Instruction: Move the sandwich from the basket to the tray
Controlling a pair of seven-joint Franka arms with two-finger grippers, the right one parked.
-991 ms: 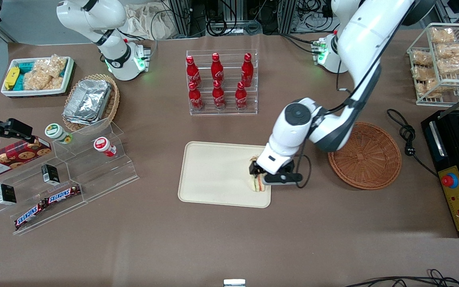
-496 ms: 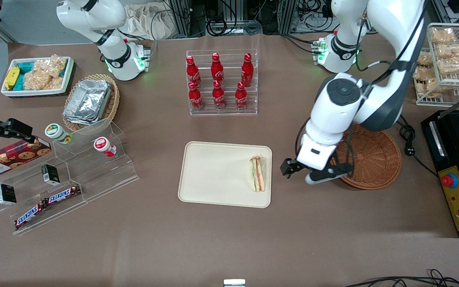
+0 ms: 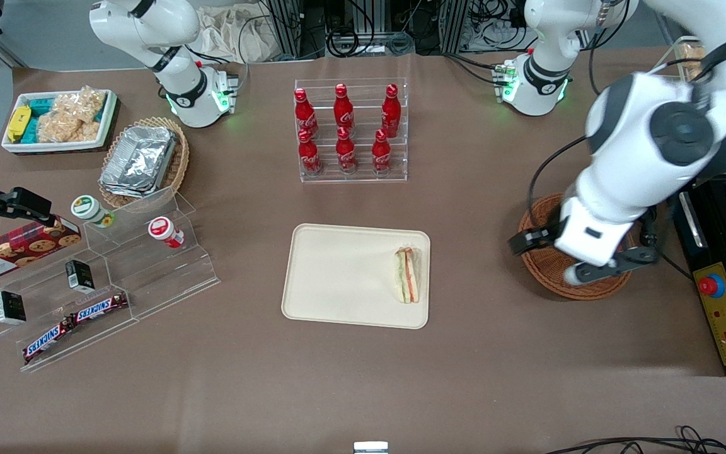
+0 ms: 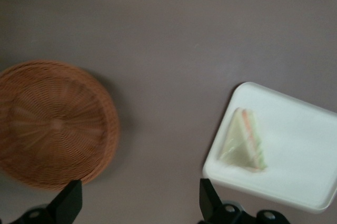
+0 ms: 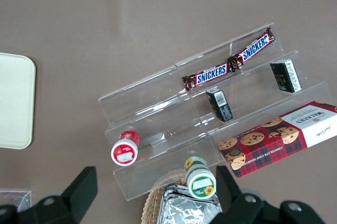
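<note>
Since a second ago the left arm has swung off the tray [image 3: 338, 277] and away toward its own end of the table; its gripper [image 3: 580, 258], which was then down at the sandwich, now hangs above the basket [image 3: 542, 277], and the sandwich has stayed where it was let go. The fingers stand wide apart with nothing between them, as the wrist view shows: both fingertips [image 4: 67, 203] are clear of each other and of everything under them.

Taking the tray as the landmark: the sandwich [image 3: 408, 275] lies flat on it, just inside the short rim that faces the basket, wholly within the raised edge. The rest of the tray is bare. The basket sits well apart from the tray, toward the working arm's end of the table, and the part of its weave that shows in the wrist view [image 4: 55, 124] holds nothing.

By my judgement the transfer itself is done and the step in hand is the retreat. The next move calls for little: carry the arm on to a rest pose, clear of the basket rim and of the black cable [image 3: 643, 214] lying beside it.

Farther from the front camera than the tray stands a clear rack of six red bottles [image 3: 346, 129].
</note>
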